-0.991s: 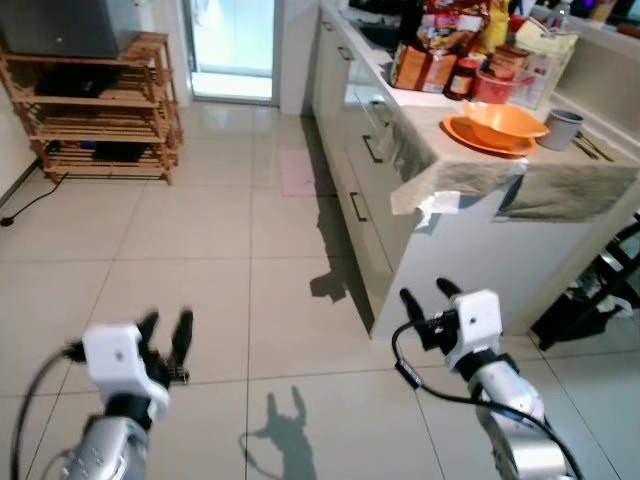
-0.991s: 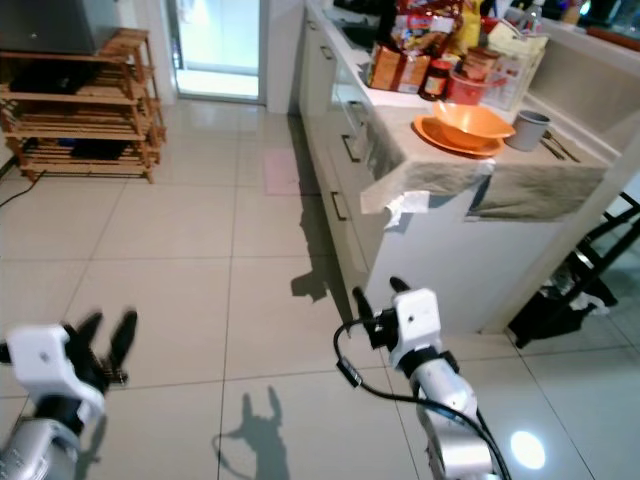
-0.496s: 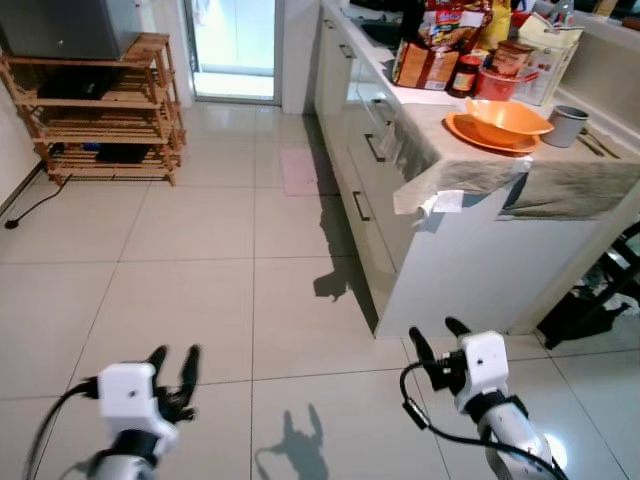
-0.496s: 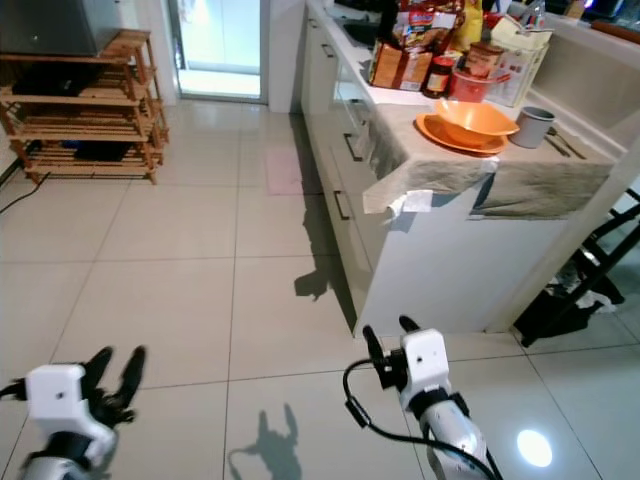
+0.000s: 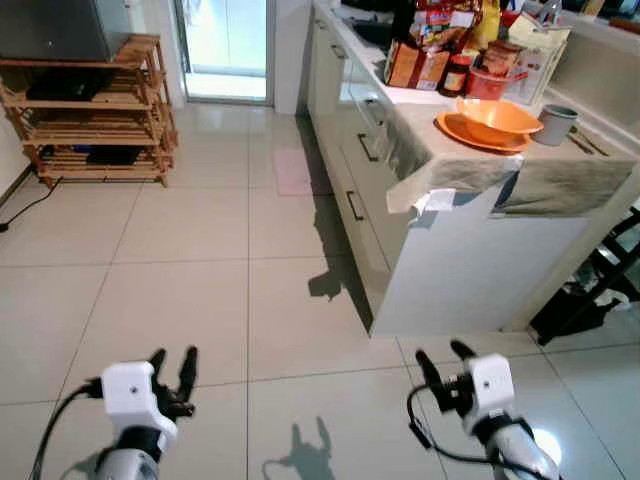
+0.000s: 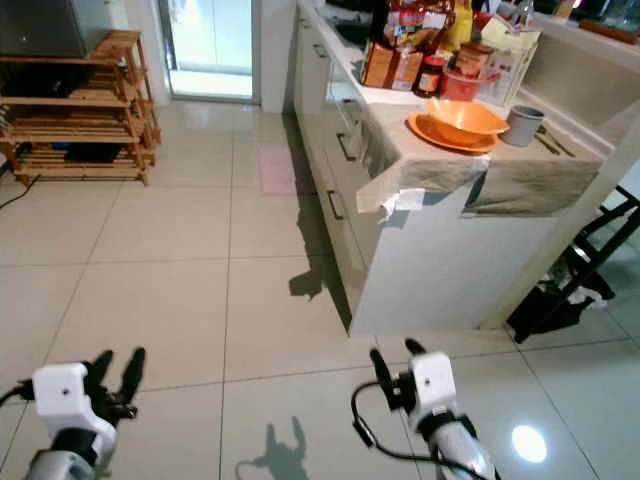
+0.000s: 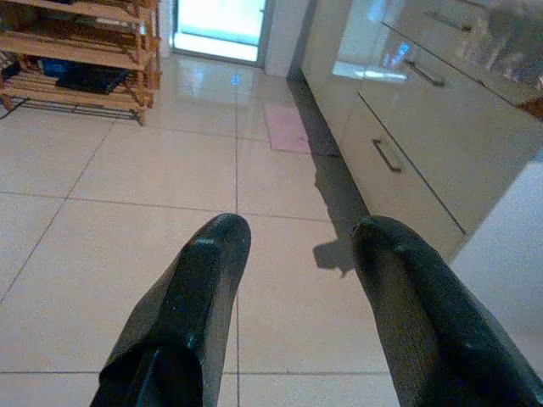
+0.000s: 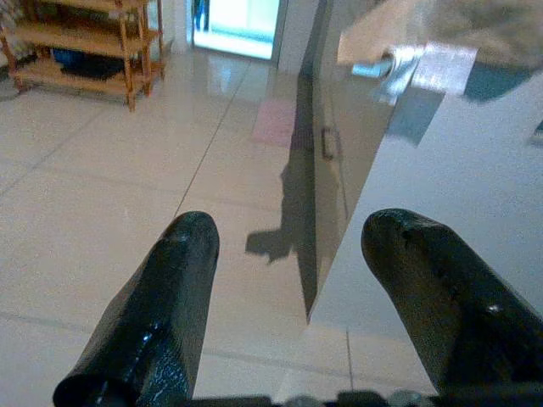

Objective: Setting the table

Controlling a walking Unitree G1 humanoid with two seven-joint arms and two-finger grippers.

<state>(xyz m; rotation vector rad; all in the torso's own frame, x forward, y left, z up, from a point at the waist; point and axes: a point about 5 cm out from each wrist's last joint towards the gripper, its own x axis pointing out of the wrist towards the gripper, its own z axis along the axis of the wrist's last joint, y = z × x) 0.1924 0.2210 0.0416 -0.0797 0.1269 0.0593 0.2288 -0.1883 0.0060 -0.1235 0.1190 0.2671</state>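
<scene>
Left gripper (image 5: 172,364) and right gripper (image 5: 441,358) hang low over the floor (image 5: 200,260), jaws open and empty. Orange bowl (image 5: 498,117) sits on a plate (image 5: 458,131) on the far right tabletop (image 5: 470,165).

No lettering can be read here. The colourful printed food packets (image 5: 420,62) and the red-lidded jar (image 5: 459,74) at the far end of the white kitchen counter (image 5: 470,230) carry print, but it is too small and blurred to read.
</scene>
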